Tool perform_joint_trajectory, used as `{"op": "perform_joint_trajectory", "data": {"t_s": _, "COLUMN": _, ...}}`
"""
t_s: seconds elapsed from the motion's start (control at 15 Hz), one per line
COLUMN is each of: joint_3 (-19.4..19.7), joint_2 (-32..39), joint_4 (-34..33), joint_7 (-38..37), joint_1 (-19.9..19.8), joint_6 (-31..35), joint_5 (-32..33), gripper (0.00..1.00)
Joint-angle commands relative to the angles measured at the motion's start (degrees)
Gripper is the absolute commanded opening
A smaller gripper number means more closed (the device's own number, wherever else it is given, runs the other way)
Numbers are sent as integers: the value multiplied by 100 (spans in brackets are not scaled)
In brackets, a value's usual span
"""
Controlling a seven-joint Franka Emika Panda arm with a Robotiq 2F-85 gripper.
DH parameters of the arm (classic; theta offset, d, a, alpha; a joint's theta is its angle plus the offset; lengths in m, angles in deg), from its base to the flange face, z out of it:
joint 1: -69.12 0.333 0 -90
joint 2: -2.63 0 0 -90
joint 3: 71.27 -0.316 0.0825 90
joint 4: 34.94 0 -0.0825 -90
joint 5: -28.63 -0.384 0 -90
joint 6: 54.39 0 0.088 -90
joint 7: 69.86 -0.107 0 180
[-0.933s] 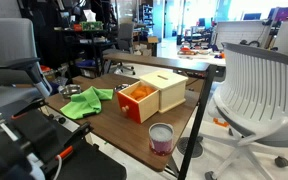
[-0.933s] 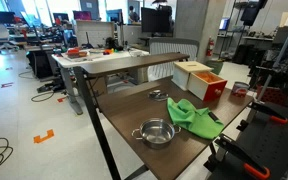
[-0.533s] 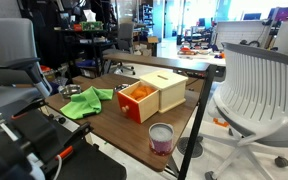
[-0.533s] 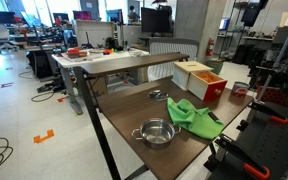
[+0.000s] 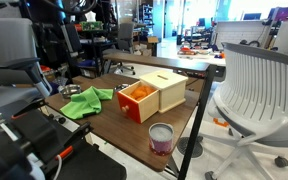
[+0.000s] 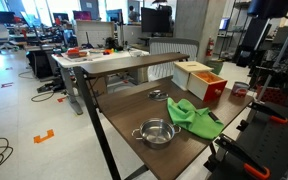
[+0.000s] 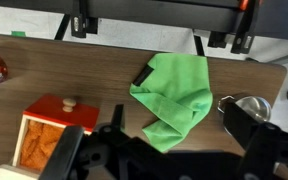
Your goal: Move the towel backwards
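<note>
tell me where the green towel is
In the wrist view the towel lies crumpled between the orange box at picture left and the metal pot at picture right.

Exterior views face the table (image 5: 112, 130) from opposite ends; wrist looks down.

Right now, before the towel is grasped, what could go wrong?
The towel lies folded, so the open gripper may pinch only one layer and let the rest trail. The pot sits close beside it; a finger or the dragged cloth could knock it. The box flanks the other side, so a wide approach might clip it.
</note>
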Motion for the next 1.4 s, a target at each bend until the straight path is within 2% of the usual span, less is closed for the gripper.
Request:
{"op": "perform_joint_trajectory", "data": {"t_s": 0.0, "joint_3": -13, "joint_2": 1202, "joint_4": -389, "joint_7": -349, "joint_1": -230, "joint_6": 526, "joint_5": 256, "gripper": 100}}
{"op": "perform_joint_trajectory", "data": {"t_s": 0.27, "joint_3": 24, "joint_2": 2229, "joint_4": -799, "joint_7": -778, "joint_1": -350, "joint_6": 830, "joint_5": 607, "gripper": 100}}
{"op": "perform_joint_trajectory", "data": {"t_s": 0.6, "joint_3": 118, "joint_2": 3301, "joint_4": -1331, "joint_7": -1308, "joint_1": -206, "joint_6": 1281, "joint_5": 800, "gripper": 100}}
{"op": "perform_joint_trajectory", "data": {"t_s": 0.8, "joint_3": 129, "joint_2": 3708, "joint_4": -1448, "joint_7": -1424, "joint_1": -114, "joint_6": 1751, "joint_5": 736, "gripper": 100}}
{"op": "perform_joint_trajectory", "data": {"t_s": 1.13, "joint_3": 189, "joint_2": 4054, "joint_4": -1448, "joint_7": -1416, "joint_1": 49, "joint_6": 2170, "joint_5": 697, "gripper": 100}}
{"op": "perform_joint_trajectory", "data": {"t_s": 1.2, "joint_3": 215, "joint_2": 4111, "joint_4": -1466, "joint_7": -1437, "joint_1": 89, "joint_6": 2235, "joint_5": 694, "gripper": 75}}
{"op": "perform_joint_trajectory", "data": {"t_s": 1.27, "joint_3": 264, "joint_2": 4160, "joint_4": -1490, "joint_7": -1474, "joint_1": 149, "joint_6": 2310, "joint_5": 705, "gripper": 74}}
{"op": "perform_joint_trajectory", "data": {"t_s": 1.33, "joint_3": 286, "joint_2": 4206, "joint_4": -1528, "joint_7": -1492, "joint_1": 178, "joint_6": 2342, "joint_5": 694, "gripper": 65}}
